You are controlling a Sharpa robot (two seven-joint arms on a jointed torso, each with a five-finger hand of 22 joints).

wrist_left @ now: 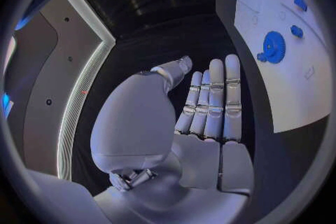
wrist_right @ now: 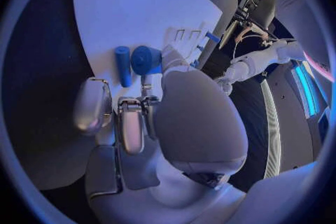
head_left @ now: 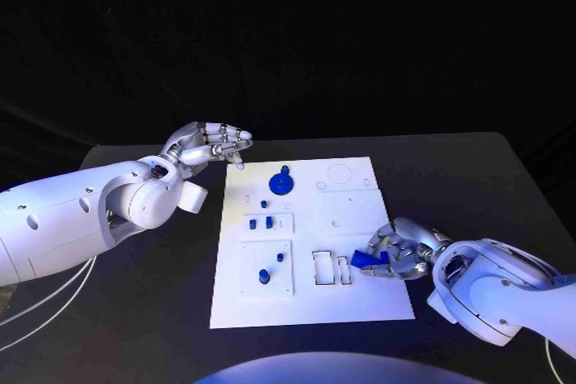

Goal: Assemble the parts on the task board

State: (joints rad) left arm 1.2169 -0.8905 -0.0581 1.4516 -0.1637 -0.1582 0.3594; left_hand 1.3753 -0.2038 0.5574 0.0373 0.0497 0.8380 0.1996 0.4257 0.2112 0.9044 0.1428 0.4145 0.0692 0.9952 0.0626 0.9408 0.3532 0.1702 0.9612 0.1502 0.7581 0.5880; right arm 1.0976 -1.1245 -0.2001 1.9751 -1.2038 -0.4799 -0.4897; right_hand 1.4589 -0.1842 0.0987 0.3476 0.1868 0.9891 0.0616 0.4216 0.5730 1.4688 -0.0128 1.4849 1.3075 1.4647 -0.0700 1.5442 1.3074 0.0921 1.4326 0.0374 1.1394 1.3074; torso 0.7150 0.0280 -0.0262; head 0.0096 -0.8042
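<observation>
Nearest the camera, the white board (head_left: 360,305) is laid on the black table (head_left: 468,163).

Left hand (head_left: 211,142): held just off the board's far left corner, nothing gripped. Fingers are shown straight and side by side in the left wrist view (wrist_left: 213,101), thumb apart; board not touched.

Beside that hand, a round blue gear (head_left: 281,182) is seated on the board. Further toward the right hand, small blue pegs (head_left: 260,224) are standing in a raised block, two more (head_left: 264,275) in the block below.

Empty rectangular slots (head_left: 333,267) are seen just beside the right hand.

Right hand (head_left: 396,251): at the board's right edge, fingers closed around a blue part (head_left: 364,260). A round blue end and a blue bar (wrist_right: 123,65) are visible past the fingertips in the right wrist view; exact shape cannot be told.

Step judged in hand: part carried for insertion. Next move: alignment over a round hole in the white plate beyond the slots, then a straight push down. Left hand likely not needed.
</observation>
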